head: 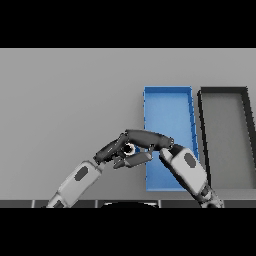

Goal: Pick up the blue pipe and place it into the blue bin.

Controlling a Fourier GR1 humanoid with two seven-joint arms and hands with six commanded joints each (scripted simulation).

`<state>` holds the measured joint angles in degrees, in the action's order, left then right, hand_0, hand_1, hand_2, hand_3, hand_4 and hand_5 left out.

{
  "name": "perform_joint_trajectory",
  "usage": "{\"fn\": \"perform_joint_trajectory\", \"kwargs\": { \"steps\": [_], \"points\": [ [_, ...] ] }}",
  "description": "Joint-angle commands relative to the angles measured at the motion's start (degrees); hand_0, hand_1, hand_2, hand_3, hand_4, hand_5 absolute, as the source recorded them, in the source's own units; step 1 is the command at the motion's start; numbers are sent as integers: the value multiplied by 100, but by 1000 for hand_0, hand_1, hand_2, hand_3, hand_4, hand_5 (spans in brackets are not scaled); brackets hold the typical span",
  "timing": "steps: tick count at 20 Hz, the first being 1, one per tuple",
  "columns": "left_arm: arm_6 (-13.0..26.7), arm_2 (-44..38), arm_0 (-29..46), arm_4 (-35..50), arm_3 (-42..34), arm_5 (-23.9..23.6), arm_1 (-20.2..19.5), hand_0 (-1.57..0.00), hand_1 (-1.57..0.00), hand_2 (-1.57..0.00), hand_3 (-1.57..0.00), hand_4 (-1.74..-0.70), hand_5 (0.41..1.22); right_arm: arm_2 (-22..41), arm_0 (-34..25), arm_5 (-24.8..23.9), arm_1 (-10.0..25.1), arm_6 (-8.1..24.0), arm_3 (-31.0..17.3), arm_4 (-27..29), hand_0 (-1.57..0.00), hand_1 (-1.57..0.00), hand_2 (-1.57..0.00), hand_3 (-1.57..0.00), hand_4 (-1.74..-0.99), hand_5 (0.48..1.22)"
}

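The blue pipe (129,148) is almost wholly hidden between my two hands; only a small pale round end with a dark centre shows, just left of the blue bin's (168,91) left wall. My left hand (108,151) reaches in from the lower left, its fingers and thumb closing on that end. My right hand (150,138) comes from the lower right across the bin's near half. Its fingers lie over the top of the pipe and its thumb is underneath. The two hands touch around the pipe.
A black bin (224,90) stands right beside the blue bin on its right. Both bins are long, run away from me and hold nothing visible. Bare grey table (70,100) spreads to the left and beyond the hands.
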<state>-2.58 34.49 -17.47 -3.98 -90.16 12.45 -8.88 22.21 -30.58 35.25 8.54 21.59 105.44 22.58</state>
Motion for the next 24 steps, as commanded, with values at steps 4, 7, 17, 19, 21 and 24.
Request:
{"fn": "perform_joint_trajectory", "kwargs": {
  "steps": [4, 7, 17, 19, 21, 24],
  "points": [
    [211, -103, 76, 255, -22, 41, 35, -89, -84, -81, -82, -871, 697, 6, 4, -24, -248, -80, -19, -279, -1569, -1569, -1569, -1569, -1487, 1219],
    [597, -207, 87, 406, 32, -35, 107, -45, -43, -41, -41, -889, 639, -146, 105, 102, -221, -104, -60, -205, -1570, -1570, -1570, -1570, -1488, 1220],
    [983, -136, 259, 505, -212, -17, 75, -4, -4, -3, -4, -926, 496, -859, -1538, -1610, 249, 1294, 76, 2769, -1571, -1571, -1571, -1571, -1493, 1221],
    [973, -106, 311, 469, -175, 1, 47, -2, -2, -2, -2, -927, 491, -1156, -2206, -1513, 402, 1083, -333, 2830, -1571, -1571, -1571, -1571, -1495, 1221],
    [979, -111, 284, 439, -217, -37, 46, -1, -1, -1, -1, -920, 487, -1420, -2546, -1758, 528, 1007, -595, 2880, -1571, -1571, -1571, -1571, -1495, 1221],
    [1011, -75, 303, 377, -318, -64, 9, 0, 0, 0, 0, -904, 487, -1815, -3035, -2238, 828, 896, -1206, 2442, -1571, -1571, -1571, -1571, -1497, 1221]
  ]
}}
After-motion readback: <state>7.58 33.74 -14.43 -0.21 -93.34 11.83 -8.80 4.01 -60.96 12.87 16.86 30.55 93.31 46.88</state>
